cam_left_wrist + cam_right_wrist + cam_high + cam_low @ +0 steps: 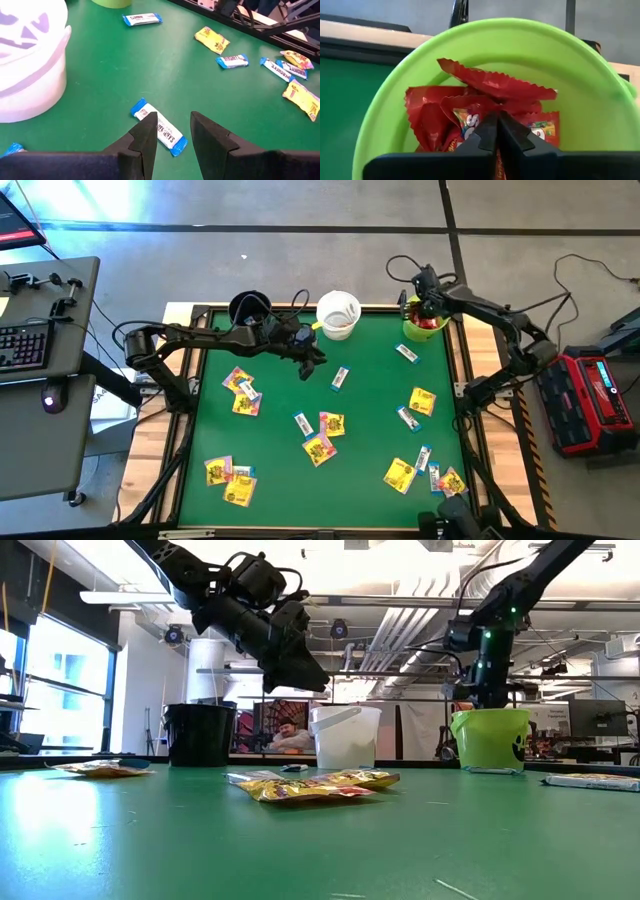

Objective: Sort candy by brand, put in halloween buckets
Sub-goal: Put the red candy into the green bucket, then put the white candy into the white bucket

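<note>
Right gripper (497, 131) closed, empty, over lime green plastic bucket (590, 95) of red candy packets (490, 85), table's 1 o'clock. Left gripper (172, 132) open above white-and-blue candy bar (160, 127), near white bucket (30, 75) at 12.

lime green bucket (600, 100) (red packets (485, 95) inside), green table (370, 410), white bucket (338, 313)

Red candy (485, 100) piled in lime green bucket (580, 100) under right hand (497, 131). White-and-blue packet (165, 131) flat just below left hand (171, 131), white bucket (30, 75) beside.
</note>
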Robot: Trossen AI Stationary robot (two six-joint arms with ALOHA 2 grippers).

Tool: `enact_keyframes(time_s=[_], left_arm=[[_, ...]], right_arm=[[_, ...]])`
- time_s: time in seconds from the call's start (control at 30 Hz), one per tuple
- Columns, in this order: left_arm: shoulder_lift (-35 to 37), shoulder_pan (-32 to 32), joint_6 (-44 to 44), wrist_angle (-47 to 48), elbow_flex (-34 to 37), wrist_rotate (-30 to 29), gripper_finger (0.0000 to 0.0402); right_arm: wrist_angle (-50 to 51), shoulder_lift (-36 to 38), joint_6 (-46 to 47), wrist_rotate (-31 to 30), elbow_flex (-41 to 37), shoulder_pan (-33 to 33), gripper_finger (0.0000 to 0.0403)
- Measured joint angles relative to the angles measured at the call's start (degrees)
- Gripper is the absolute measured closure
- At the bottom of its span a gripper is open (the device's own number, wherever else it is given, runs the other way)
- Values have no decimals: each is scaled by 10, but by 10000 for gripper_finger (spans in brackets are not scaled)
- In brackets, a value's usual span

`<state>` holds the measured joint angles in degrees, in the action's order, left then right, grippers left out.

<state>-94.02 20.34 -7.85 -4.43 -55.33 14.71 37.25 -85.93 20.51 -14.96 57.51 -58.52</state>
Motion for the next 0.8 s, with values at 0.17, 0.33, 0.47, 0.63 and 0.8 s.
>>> enact_keyframes(time_s=[0.17,0.33,0.47,0.63,0.8], left_arm=[[0,0,-11,0,0,0,293],[0,4,-58,1,0,16,293],[0,12,-82,2,0,43,295],[0,12,-30,3,0,41,311],[0,12,-15,3,0,36,331]], right_arm=[[29,22,-15,-1,37,7,402],[32,72,-16,-4,56,16,402],[31,113,-28,37,55,37,403],[-12,157,-14,60,23,104,403],[-92,183,17,61,-31,183,403]])
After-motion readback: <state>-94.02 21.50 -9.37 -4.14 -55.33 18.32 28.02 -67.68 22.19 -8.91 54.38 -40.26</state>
